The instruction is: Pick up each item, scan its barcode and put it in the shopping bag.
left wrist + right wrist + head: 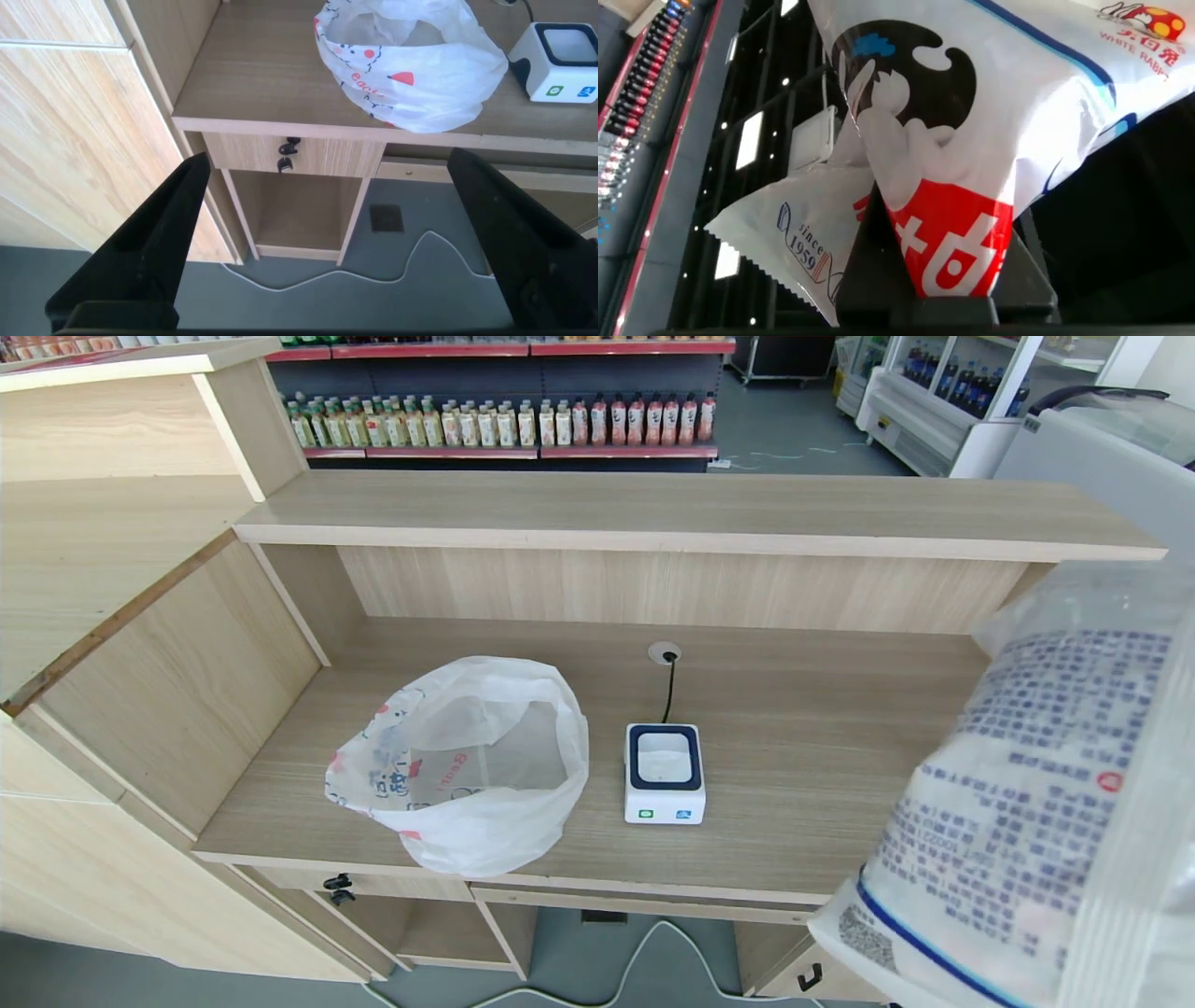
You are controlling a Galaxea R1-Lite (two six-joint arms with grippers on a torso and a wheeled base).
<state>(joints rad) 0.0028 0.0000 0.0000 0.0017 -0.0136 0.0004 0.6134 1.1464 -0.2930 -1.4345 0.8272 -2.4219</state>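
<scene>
Right wrist view shows the right tool (926, 280) closed on a candy bag (971, 121), seemingly soft and light, held up near the desk's (822, 737) right front corner; its slippery-looking film probably needs this pinched middle fold.

the bag (467, 775) is white with red and dark prints. the scanner (664, 773) is white, its window framed in dark blue, with one green and one blue square. the packet (1018, 803) is white with blue print, a blue stripe, and red and black patches. the counter (822, 737) is pale wood grain.
</scene>
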